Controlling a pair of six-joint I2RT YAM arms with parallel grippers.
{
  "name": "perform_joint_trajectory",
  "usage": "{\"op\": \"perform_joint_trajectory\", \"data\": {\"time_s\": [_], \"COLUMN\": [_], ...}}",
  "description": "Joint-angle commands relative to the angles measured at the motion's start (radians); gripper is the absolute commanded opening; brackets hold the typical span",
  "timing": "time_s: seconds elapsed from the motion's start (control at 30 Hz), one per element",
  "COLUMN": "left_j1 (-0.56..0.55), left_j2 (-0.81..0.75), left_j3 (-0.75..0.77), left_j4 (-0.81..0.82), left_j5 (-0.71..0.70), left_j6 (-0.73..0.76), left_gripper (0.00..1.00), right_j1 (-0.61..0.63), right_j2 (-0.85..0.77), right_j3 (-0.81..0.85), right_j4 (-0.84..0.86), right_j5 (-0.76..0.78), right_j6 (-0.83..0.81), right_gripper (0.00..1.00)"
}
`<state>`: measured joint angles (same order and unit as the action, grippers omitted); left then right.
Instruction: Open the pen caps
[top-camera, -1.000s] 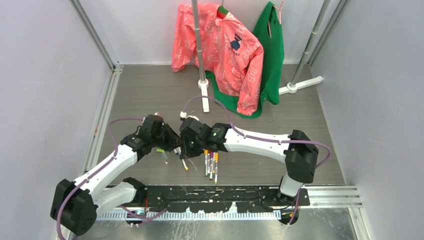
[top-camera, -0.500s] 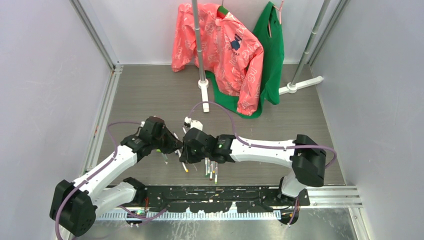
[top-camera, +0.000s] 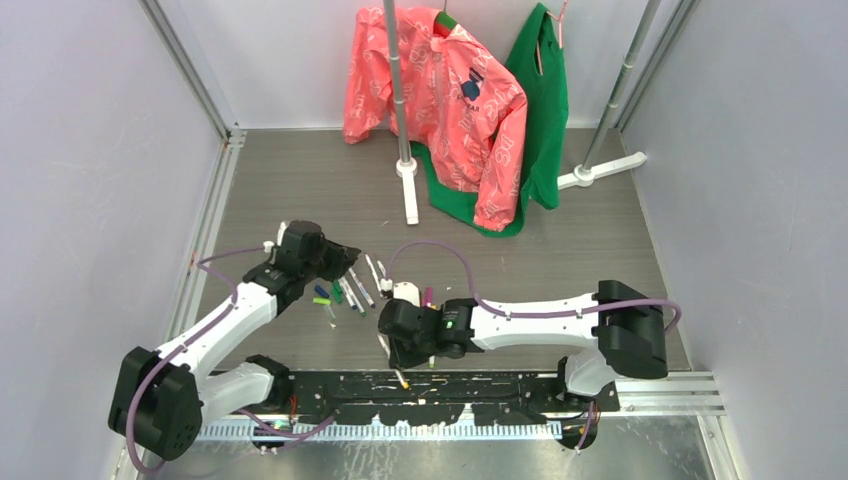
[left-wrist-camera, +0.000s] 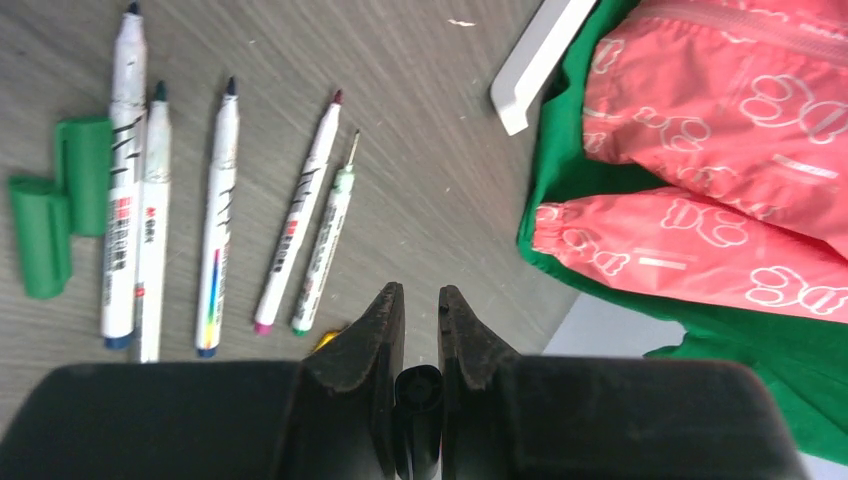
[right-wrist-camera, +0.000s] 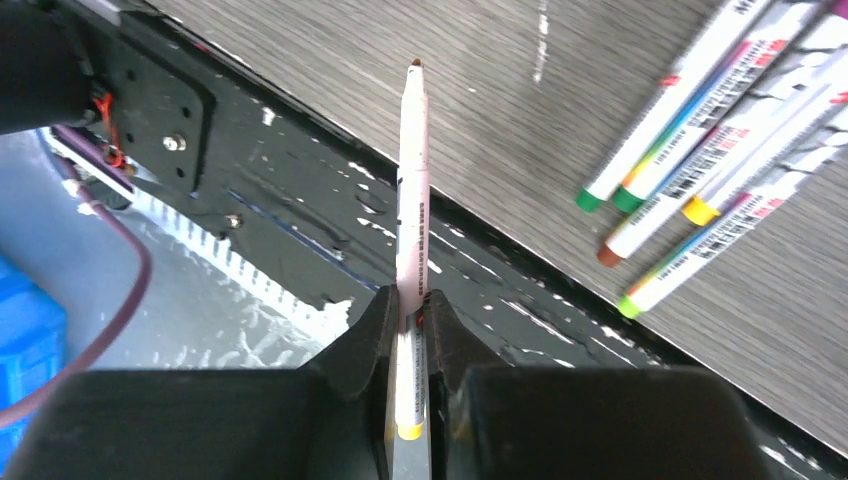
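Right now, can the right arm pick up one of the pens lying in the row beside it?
Probably not yet. The row of pens lies close and uncovered, but the right end effector is shut on a pen, which must go down first.

Grey plank floor (top-camera: 300, 190), pale walls (top-camera: 90, 150)

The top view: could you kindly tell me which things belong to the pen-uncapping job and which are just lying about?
Job:
- uncapped pens
- green caps
- more pens
- pen in the right pincer
- what looks like a dark cap in the left pincer

Lying about:
- pink jacket
- green garment
- clothes rack
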<state>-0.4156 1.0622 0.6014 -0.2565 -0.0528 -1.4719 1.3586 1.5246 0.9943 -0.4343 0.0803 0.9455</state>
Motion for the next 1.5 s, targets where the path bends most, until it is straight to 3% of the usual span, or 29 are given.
{"op": "perform_joint_trajectory", "data": {"time_s": [0.0,0.13,0.33,0.67,1.0,1.47], "left_j1": [0.014,0.024,0.024,0.024,0.024,0.024], "left_j2": [0.029,0.043,-0.017,-0.117,-0.119,-0.106], "left_j3": [0.02,0.06,0.055,0.06,0.041,-0.001], "left_j4": [0.149,0.089,-0.104,-0.463,-0.536,-0.53], "left_j5": [-0.021,0.011,0.006,-0.122,-0.181,-0.191], "left_j6": [-0.062,0.038,0.241,0.42,0.436,0.439], "left_gripper": [0.0,0.0,0.0,0.0,0.0,0.0], "right_j1": [-0.01,-0.023,-0.14,-0.327,-0.386,-0.427], "right_j2": [-0.073,-0.106,-0.067,0.182,0.436,0.581], "right_j3": [0.011,0.066,0.142,0.313,0.582,0.715], "right_j4": [-0.076,-0.173,-0.232,-0.189,-0.244,-0.282], "right_j5": [0.021,0.068,0.031,-0.158,-0.176,-0.152], "right_j6": [-0.007,-0.059,-0.164,-0.336,-0.413,-0.453], "right_gripper": [0.01,0.01,0.01,0.01,0.01,0.01]}}
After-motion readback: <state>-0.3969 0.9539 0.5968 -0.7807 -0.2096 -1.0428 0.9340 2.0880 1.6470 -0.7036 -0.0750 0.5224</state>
